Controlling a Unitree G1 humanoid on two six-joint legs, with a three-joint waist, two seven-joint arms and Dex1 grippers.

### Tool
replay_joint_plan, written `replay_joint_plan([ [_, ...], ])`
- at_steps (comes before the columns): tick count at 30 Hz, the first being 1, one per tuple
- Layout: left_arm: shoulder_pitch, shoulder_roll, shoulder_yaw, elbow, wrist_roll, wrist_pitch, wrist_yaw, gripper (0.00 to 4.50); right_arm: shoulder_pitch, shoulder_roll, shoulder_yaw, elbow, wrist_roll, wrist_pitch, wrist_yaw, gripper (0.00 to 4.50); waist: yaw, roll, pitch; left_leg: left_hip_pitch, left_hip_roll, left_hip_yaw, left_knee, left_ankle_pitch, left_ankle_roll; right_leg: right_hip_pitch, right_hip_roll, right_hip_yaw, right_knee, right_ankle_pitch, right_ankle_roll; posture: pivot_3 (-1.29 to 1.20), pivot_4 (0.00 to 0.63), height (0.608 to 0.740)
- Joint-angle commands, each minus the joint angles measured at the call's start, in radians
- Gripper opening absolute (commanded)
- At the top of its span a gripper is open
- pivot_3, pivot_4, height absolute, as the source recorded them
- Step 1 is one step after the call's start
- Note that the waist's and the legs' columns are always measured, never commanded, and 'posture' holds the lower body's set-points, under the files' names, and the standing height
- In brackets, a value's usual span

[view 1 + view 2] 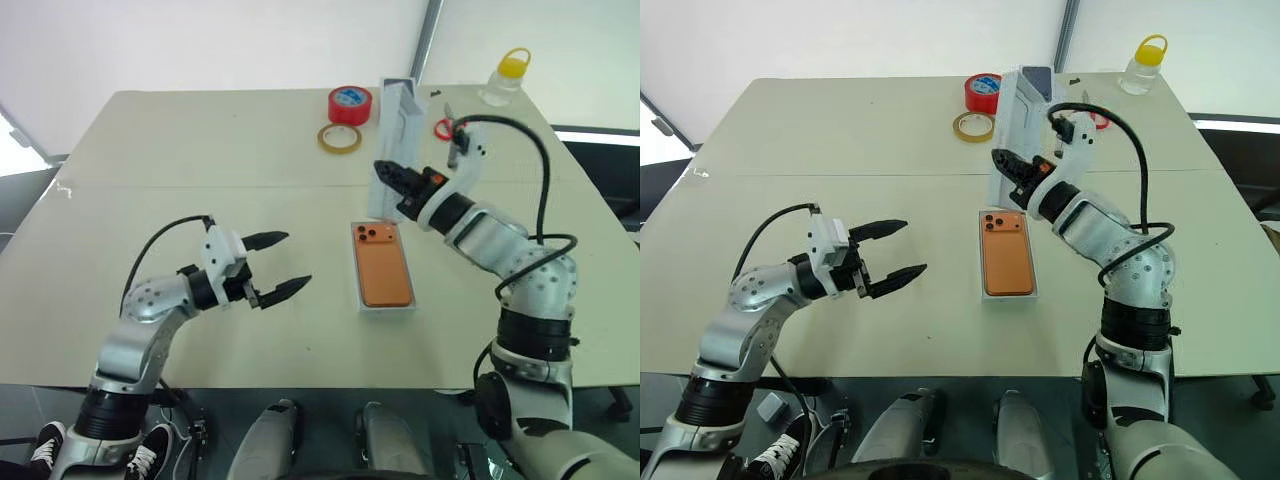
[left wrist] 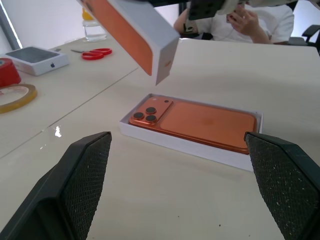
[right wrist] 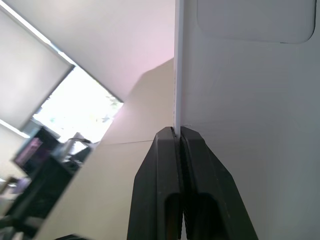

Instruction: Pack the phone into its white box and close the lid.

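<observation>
The white box (image 1: pixel 386 309) lies flat on the worktop (image 1: pixel 200 160); the phone (image 1: pixel 383 264) rests inside it, orange back up, its camera patch at the end of the box farther from the robot; the box's rim shows as a thin white border all round the phone. The lid (image 1: pixel 1016 130) is off the box and lifted clear of the worktop, tilted on edge above and beyond the box's far end; the right gripper (image 1: pixel 1002 160) has its fingers pinched tight on one wall of the lid, as the right wrist view shows. The left gripper (image 1: pixel 281 264) hovers to the box's left, well apart from it, fingers spread wide and holding nothing, pointing toward the box. Beyond the box, past the lid, sit a red tape roll (image 1: pixel 350 104) and a tan tape roll (image 1: pixel 340 138); a small white box with a dark phone picture (image 2: pixel 35 58), red scissors (image 2: pixel 96 52) and a yellow-capped bottle (image 1: pixel 505 77) lie farther off still.
</observation>
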Motion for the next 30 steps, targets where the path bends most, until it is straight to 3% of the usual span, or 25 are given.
replay_joint_plan([
  [1, -0.024, -0.006, 0.041, -0.005, -0.016, 0.017, 0.046, 4.50, 0.056, 0.027, -0.004, -0.044, 0.254, 0.041, -0.068, 0.05, -0.002, 0.000, 0.000, 0.000, 0.000, 0.000, 0.000, 0.000, 0.000, 0.000, 0.000, 0.000, 0.000, 0.000, 0.000, 0.00, 0.150, 0.740],
  [4, -0.031, -0.007, 0.066, -0.004, -0.037, 0.051, 0.072, 4.50, 0.109, 0.007, 0.052, -0.077, 0.456, 0.050, -0.124, 0.05, -0.007, 0.002, 0.001, 0.000, 0.000, 0.000, -0.001, 0.000, 0.000, -0.001, 0.000, 0.001, 0.001, 0.000, 0.000, 0.00, 0.150, 0.740],
  [10, -0.029, -0.015, 0.086, -0.021, -0.067, 0.099, 0.117, 4.50, 0.187, -0.064, 0.142, -0.121, 0.665, -0.001, -0.180, 0.05, -0.005, 0.002, 0.001, 0.000, 0.000, 0.000, 0.000, 0.000, 0.000, -0.001, 0.000, 0.001, 0.001, 0.000, 0.000, 0.00, 0.150, 0.740],
  [17, -0.015, -0.029, 0.080, -0.055, -0.090, 0.123, 0.140, 4.50, 0.243, -0.138, 0.246, -0.143, 0.680, 0.006, -0.160, 0.05, -0.004, 0.002, 0.001, 0.000, 0.000, 0.000, -0.001, 0.000, 0.000, -0.001, 0.000, 0.001, 0.000, 0.000, 0.000, 0.00, 0.150, 0.740],
  [22, 0.004, -0.037, 0.071, -0.071, -0.095, 0.140, 0.145, 4.50, 0.229, -0.132, 0.317, -0.096, 0.679, -0.023, -0.145, 0.05, -0.005, 0.002, 0.001, 0.000, 0.001, 0.000, 0.000, 0.000, 0.000, -0.001, 0.000, 0.001, 0.000, 0.000, 0.000, 0.00, 0.150, 0.740],
  [25, 0.016, -0.035, 0.057, -0.076, -0.099, 0.142, 0.127, 3.58, 0.211, -0.112, 0.349, -0.044, 0.668, -0.033, -0.147, 0.00, -0.004, 0.002, 0.001, 0.000, 0.001, 0.000, 0.000, 0.000, 0.000, -0.001, 0.000, 0.001, 0.000, 0.000, 0.000, 0.00, 0.150, 0.740],
  [30, 0.030, -0.056, 0.031, -0.070, -0.071, 0.139, 0.158, 1.03, 0.197, -0.097, 0.361, 0.024, 0.635, -0.046, -0.153, 0.00, -0.001, 0.002, 0.002, 0.000, 0.000, 0.000, 0.000, 0.000, 0.000, -0.001, 0.000, 0.001, 0.000, 0.000, 0.000, 0.00, 0.150, 0.740],
])
